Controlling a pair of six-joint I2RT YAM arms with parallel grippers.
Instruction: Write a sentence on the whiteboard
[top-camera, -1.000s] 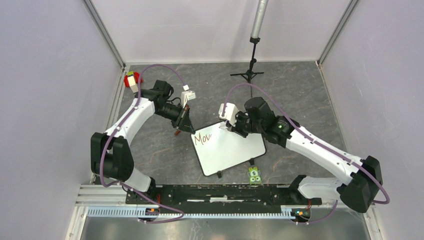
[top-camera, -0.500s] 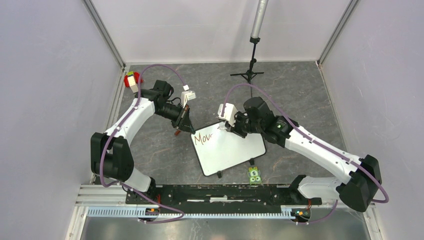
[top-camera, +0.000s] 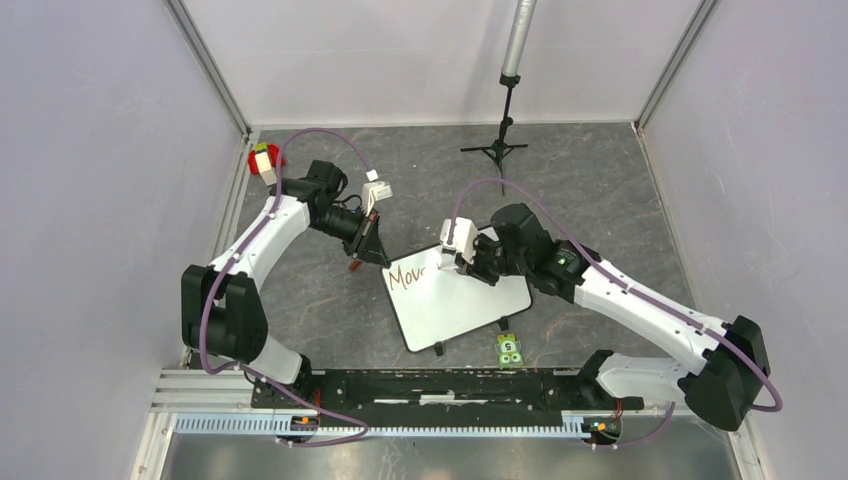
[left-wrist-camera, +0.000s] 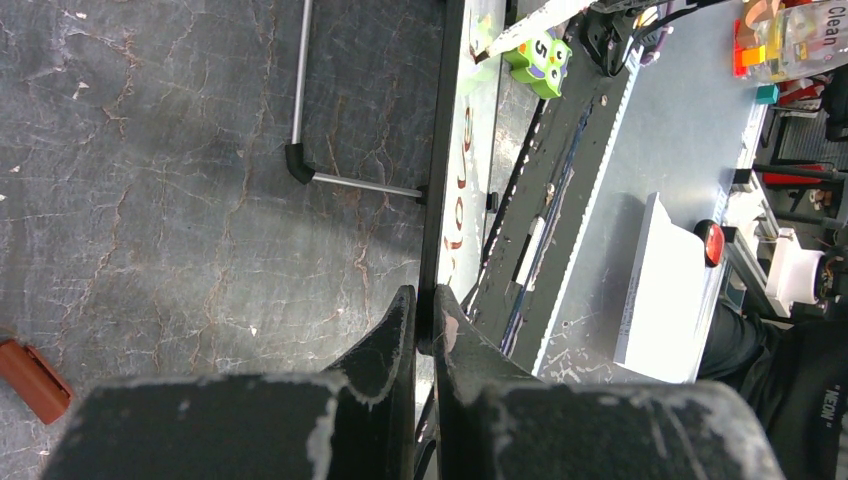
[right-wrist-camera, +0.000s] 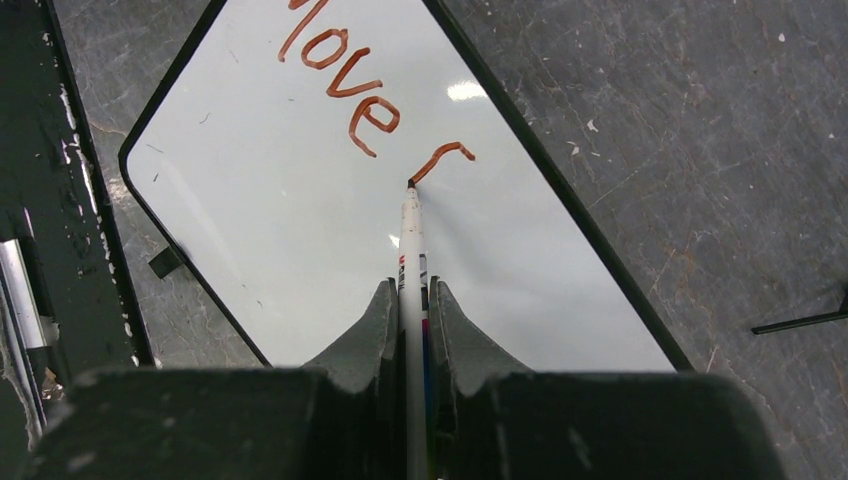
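The right tool (right-wrist-camera: 410, 292) is clenching a white marker (right-wrist-camera: 410, 225) lengthwise between its fingers. The marker's tip is pressing on the whiteboard (right-wrist-camera: 270, 250) straight ahead of the fingertips. The left tool (left-wrist-camera: 424, 305) is pinching the board's thin black rim at a corner, apparently bracing it while the other arm is writing. The board is sitting on the dark tabletop (top-camera: 600, 190) between the two tools.

The writing step itself seems to be in hand, and it looks to be early. The sentence (right-wrist-camera: 340, 80) is reading "Move" in reddish-brown so far, running away from the right tool to its upper left. A single hooked stroke is starting the next word exactly at the marker's tip.

The next move is probably calling for steady, light pressure while the tip is drawing out the rest of that letter, with the left tool holding its pinch. The hook is sitting near the board's rim on the right tool's right side, so later words will likely need a fresh line closer to the tool.

Other readable marks are few. A green owl-faced block (top-camera: 509, 350) behind the right tool is showing a "5". A bottle (left-wrist-camera: 805, 30) far ahead and right of the left tool is showing "Clean".
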